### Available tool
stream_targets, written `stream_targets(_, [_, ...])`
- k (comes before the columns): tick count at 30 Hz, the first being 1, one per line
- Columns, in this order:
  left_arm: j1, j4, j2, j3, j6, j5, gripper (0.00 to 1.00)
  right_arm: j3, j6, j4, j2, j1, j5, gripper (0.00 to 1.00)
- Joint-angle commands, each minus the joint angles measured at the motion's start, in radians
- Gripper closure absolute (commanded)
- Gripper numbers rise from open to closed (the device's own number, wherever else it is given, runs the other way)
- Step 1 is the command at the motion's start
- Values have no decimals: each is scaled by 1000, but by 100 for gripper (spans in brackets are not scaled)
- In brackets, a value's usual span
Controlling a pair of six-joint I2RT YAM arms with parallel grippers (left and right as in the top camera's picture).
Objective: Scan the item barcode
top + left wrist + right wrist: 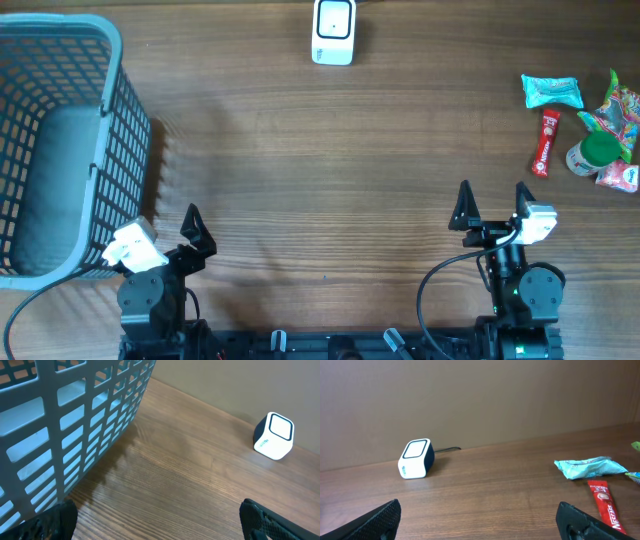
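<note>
- Scanner: a small white box-shaped barcode scanner (333, 31) with a dark-framed window stands upright at the far edge of the brown wooden tabletop (330, 180). A dark cable (449, 449) runs off behind it.
- Items for scanning lie in a loose cluster well to the right of the scanner and nearer the robot. Neither arm touches them.
- Of the cluster, the teal crinkled snack packet (551, 92) lies closest to the scanner. The red stick sachet (546, 143) lies just on the robot's side of it.
- The green-capped container (598, 150) and the multicoloured wrapper (622, 108) lie farther right of the scanner. Their labels are too small to read.
- The grey plastic lattice basket (112, 80) stands well to the left of the scanner.
- Left jaws: spread wide and holding nothing, well left of the scanner on the robot's side.
- Right jaws: spread wide and holding nothing, right of the scanner on the robot's side, less far right than the cluster.
</note>
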Motion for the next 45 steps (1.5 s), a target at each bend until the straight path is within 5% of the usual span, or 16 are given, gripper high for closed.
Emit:
stream_targets(1, [5,3,-8,-3,-5,8,0,-1,5,2,-7,4,-20,0])
stream_targets(5, [5,26,-8,-3,5,-12,0,-1,4,2,-7,4,-20,0])
stream_targets(10, [-7,415,-10,-145,7,43,0,-1,5,2,-7,4,-20,0])
stream_targets(15, [-34,453,-10,-227,195,125,0,-1,5,2,-7,4,-20,0])
stream_targets(26, [-46,501,-10,-253,378,185,0,-1,5,2,-7,4,-20,0])
stream_targets(45, [-45,555,-10,-279,294,192,0,-2,5,2,-7,4,-20,0])
